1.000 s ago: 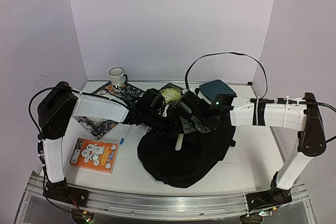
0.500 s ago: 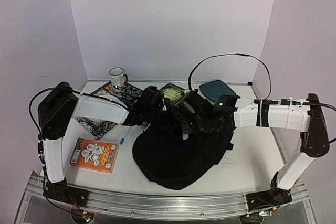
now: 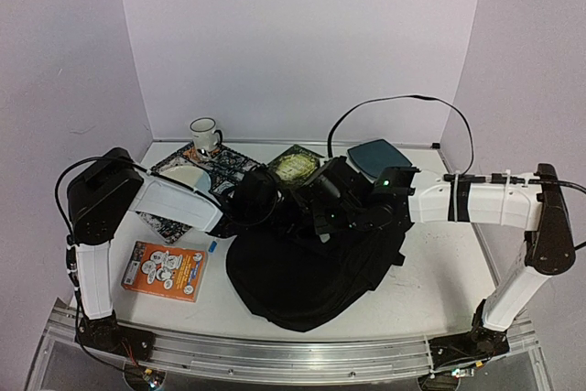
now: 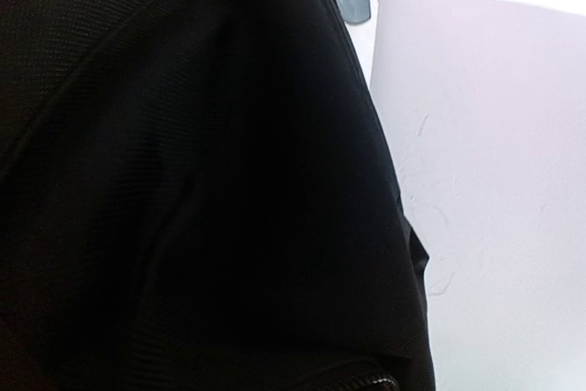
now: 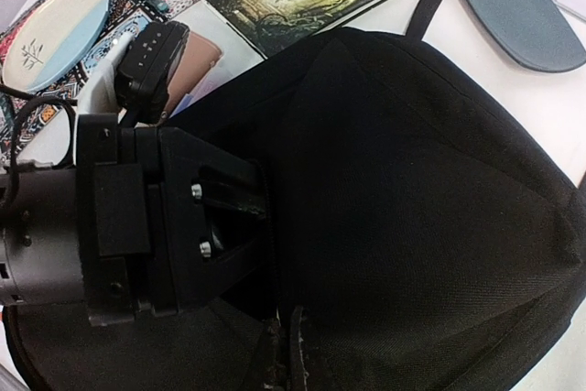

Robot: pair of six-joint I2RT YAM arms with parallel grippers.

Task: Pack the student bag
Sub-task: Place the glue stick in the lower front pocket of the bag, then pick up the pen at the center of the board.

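From above, the student bag (image 3: 307, 272) lies slumped in the middle of the desk (image 3: 439, 263), reaching toward the near edge. My left gripper (image 3: 264, 200) and right gripper (image 3: 322, 212) meet over the bag's far side. Both are black against black, so I cannot tell how either pair of jaws stands. A mug (image 3: 203, 133) sits by the far left corner, with a plate (image 3: 186, 177) on a patterned mat (image 3: 215, 164) beside it. A book (image 3: 295, 167) and a teal pad (image 3: 377, 155) lie along the far edge. An orange box (image 3: 165, 270) rests near the left near corner.

My left wrist camera sees bag fabric pressed close, with the bare wall to the right and none of my fingers.

My right wrist camera looks across the bag to the book, pad and plate. My left gripper's black body sits against the bag's left side. At the bottom edge two thin dark shapes lie close together, too unclear to read as my fingers.
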